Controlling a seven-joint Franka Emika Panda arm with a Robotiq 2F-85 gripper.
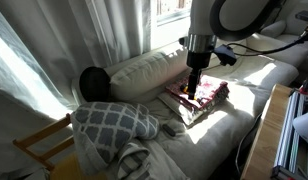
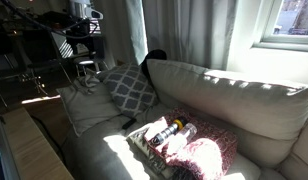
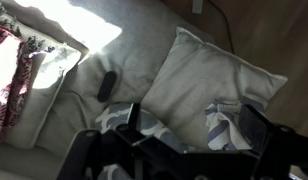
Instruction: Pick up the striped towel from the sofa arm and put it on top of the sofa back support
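In the wrist view a blue-and-white striped towel [image 3: 229, 125] lies bunched on a pale cushion [image 3: 209, 70]. It sits between my gripper's [image 3: 194, 130] two dark fingers, close to the right one. A grey lattice pillow shows by the left finger. The fingers stand wide apart, open, and nothing is clamped. In an exterior view the gripper [image 1: 192, 92] hangs high over the sofa seat, in front of the long pale sofa back support [image 1: 144, 72], which also shows in the exterior view [image 2: 234, 100]. I can pick out the towel in an exterior view.
A maroon blanket [image 1: 206, 98] [image 2: 199, 155] lies on the seat. A grey lattice pillow [image 1: 109, 122] [image 2: 129, 88] leans at the sofa end. A dark remote [image 3: 106, 85] rests on the seat. A wooden chair [image 1: 39, 150] and a wooden table [image 1: 264, 140] flank the sofa.
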